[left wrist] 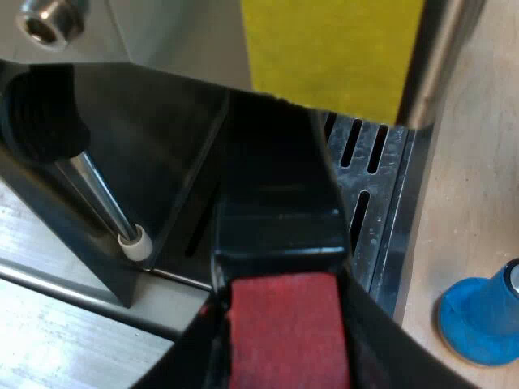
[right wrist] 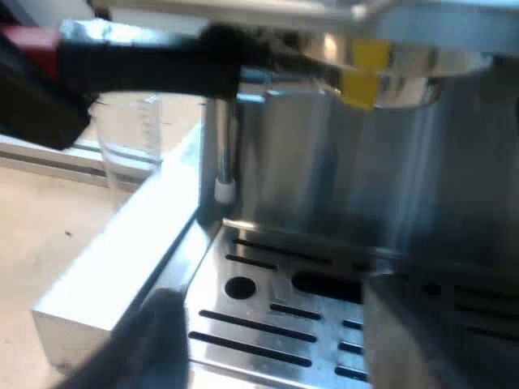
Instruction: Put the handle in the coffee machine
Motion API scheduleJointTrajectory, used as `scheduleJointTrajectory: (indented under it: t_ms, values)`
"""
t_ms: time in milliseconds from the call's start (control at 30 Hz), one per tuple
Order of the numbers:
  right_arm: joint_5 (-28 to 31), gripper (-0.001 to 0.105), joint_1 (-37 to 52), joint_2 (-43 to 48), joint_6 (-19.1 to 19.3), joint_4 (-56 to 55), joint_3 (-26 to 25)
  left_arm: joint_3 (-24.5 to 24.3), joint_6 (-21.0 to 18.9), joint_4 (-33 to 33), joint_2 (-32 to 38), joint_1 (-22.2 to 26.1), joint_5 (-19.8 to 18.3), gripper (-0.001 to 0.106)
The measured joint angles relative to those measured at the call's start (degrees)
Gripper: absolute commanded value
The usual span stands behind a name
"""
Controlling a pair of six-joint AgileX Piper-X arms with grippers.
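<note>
While my left tool [left wrist: 284,356] pinches the one handle [left wrist: 276,194] right at its red end [left wrist: 288,316], the handle points toward twelve o'clock, at the front of the espresso machine [left wrist: 178,32]. One yellow patch [left wrist: 332,49] shows on that front, just beyond the handle. One steam wand [left wrist: 101,198] hangs at about ten o'clock from my grip, beside the one slotted drip tray [left wrist: 369,203]. One blue tamper [left wrist: 482,320] stands on the table [left wrist: 478,146] at about three o'clock, apart from the tray.

From my right wrist the handle lies level, with its metal holder [right wrist: 405,77] up under the machine's front. I cannot tell whether it is locked in. My right tool [right wrist: 292,324] is spread, and its two fingers [right wrist: 154,348] sit over the drip tray with nothing between them. One measuring glass [right wrist: 134,130] stands beyond the handle, at about ten o'clock from this tool.
</note>
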State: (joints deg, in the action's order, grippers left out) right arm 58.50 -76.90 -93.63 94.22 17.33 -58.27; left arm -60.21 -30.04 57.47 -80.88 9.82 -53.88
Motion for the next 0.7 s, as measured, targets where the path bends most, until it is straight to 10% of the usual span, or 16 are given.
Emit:
scheduleJointTrajectory:
  t_ms: [700]
  values:
    - [-9.7,0.032,11.3,-8.4,-1.0,11.5,0.0,0.0,0.0,0.2,0.0,0.0,-0.1,0.0]
